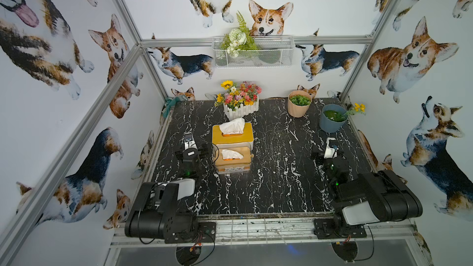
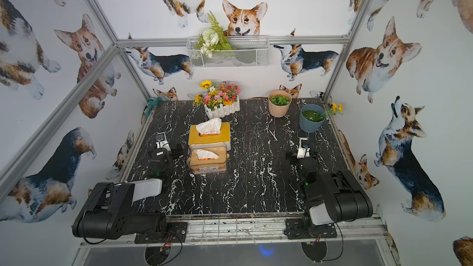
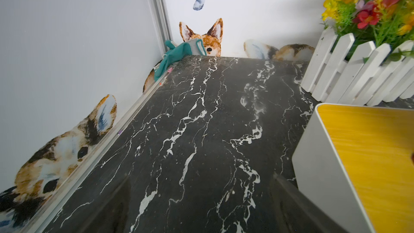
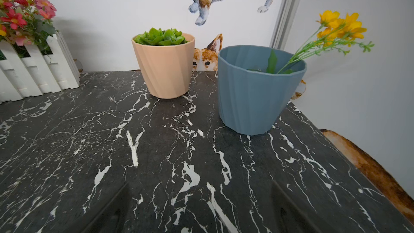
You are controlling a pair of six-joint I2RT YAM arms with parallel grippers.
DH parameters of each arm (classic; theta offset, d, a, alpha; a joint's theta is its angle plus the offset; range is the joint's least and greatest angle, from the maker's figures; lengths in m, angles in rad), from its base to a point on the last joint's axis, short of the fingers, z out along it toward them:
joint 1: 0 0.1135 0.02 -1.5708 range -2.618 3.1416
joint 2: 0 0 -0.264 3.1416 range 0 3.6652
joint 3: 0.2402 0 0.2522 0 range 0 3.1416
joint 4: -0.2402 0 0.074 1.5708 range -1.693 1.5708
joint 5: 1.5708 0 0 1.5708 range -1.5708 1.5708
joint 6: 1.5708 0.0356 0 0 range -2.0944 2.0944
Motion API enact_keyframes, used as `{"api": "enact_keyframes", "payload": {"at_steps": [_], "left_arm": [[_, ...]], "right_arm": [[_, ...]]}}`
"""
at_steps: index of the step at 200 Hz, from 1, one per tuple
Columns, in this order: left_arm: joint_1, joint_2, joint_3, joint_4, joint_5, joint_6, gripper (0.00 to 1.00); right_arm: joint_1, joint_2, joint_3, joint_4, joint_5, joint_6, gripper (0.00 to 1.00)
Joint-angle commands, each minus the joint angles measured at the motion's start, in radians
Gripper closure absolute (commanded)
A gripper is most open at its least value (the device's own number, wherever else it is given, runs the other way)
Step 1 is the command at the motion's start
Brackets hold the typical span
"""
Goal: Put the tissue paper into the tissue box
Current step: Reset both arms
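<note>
1. Tissue box (image 1: 245, 136): white body, yellow wood-grain lid. It stood on the black marbled table (image 1: 281, 175), left of centre, just in front of the white picket planter (image 1: 242, 111) of mixed flowers. Tissue paper (image 1: 232, 126) rose crumpled from the lid slot.

2. Second box (image 1: 247, 158): paler lid, directly in front of entry 1; whether the 2 touched could not be told. A smaller tuft (image 1: 231, 154) showed in its slot.

3. Left gripper (image 1: 192, 149): low over the table, just beside the 2 boxes on their left. In the left wrist view its fingers (image 3: 289, 200) were spread wide with nothing between them.

4. Right gripper (image 1: 329, 153): on the table's right side, well apart from the boxes and near the blue pot (image 1: 330, 124). Its fingers (image 4: 289, 207) were likewise spread and empty.

5. Peach pot (image 1: 298, 108): upright at the back, holding a green succulent. Yellow flowers leaned out of the blue pot.

6. Wire basket (image 1: 268, 57): hung on the rear rail, holding white flowers.

7. Teal cloth (image 1: 170, 103): at the far left corner.
</note>
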Motion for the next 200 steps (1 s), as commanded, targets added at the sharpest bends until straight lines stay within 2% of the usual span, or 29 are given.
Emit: {"api": "enact_keyframes", "payload": {"at_steps": [1, 24, 58, 68, 103, 200], "left_arm": [[0.014, 0.028, 0.038, 0.004, 0.106, 0.030, 0.00], [0.030, 0.060, 0.084, -0.047, 0.184, 0.039, 0.00], [0.043, 0.071, 0.099, -0.064, 0.225, 0.035, 0.00], [0.044, 0.068, 0.082, -0.025, 0.228, 0.021, 0.00], [0.046, 0.164, -0.037, 0.293, 0.234, 0.008, 0.00], [0.042, 0.171, -0.050, 0.316, 0.225, 0.010, 0.00]], "right_arm": [[-0.004, 0.009, 0.011, 0.050, -0.015, 0.004, 0.00], [-0.008, 0.004, 0.028, 0.008, 0.004, 0.019, 0.00], [-0.008, 0.004, 0.021, 0.022, 0.011, 0.019, 0.00], [-0.009, 0.006, 0.026, 0.018, 0.009, 0.020, 0.00], [-0.008, 0.005, 0.027, 0.015, 0.008, 0.020, 0.00], [-0.009, 0.007, 0.028, 0.013, 0.008, 0.020, 0.00]]}}
